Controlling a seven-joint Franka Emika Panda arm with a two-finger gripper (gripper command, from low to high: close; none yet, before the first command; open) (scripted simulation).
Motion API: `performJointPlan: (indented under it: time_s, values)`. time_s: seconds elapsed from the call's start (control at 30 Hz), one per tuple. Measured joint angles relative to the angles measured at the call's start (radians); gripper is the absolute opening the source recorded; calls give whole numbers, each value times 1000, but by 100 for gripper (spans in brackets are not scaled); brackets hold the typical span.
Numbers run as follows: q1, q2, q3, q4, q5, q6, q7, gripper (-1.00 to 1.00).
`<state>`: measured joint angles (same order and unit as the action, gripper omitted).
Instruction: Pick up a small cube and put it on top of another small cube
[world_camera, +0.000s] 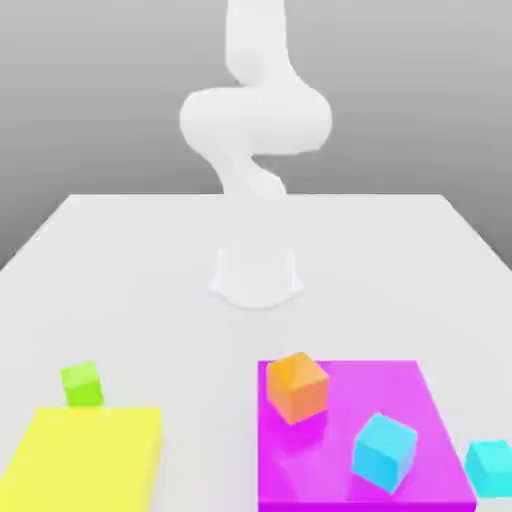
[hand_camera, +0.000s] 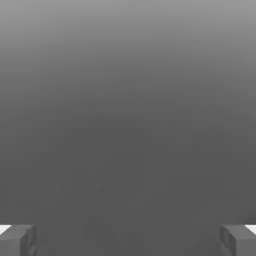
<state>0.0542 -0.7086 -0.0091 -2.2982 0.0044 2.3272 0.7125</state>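
The small teal cube (world_camera: 490, 467) rests on the white table at the exterior view's far right, near the front, just beside the magenta slab. The small lime-green cube (world_camera: 81, 384) sits at the exterior view's left, touching the far edge of the yellow slab. My white arm (world_camera: 255, 120) rises from its base (world_camera: 257, 275) at the back of the table, far from both cubes. In the hand view my gripper (hand_camera: 128, 241) is open: its grey fingers (hand_camera: 17, 240) stand wide apart with nothing between them, facing a plain grey background.
A flat magenta slab (world_camera: 340, 470) at the front right carries a larger orange cube (world_camera: 297, 385) and a larger sky-blue cube (world_camera: 384, 451). A flat yellow slab (world_camera: 85, 458) lies at the front left. White table (world_camera: 150, 290) stretches between the base and the slabs.
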Motion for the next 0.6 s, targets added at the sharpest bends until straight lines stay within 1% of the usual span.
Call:
performJointPlan:
  time_s: [0.23,0.6]
  values:
    - [136,260,-11,5,26,77,-258,0]
    - [289,659,42,13,52,196,-645,0]
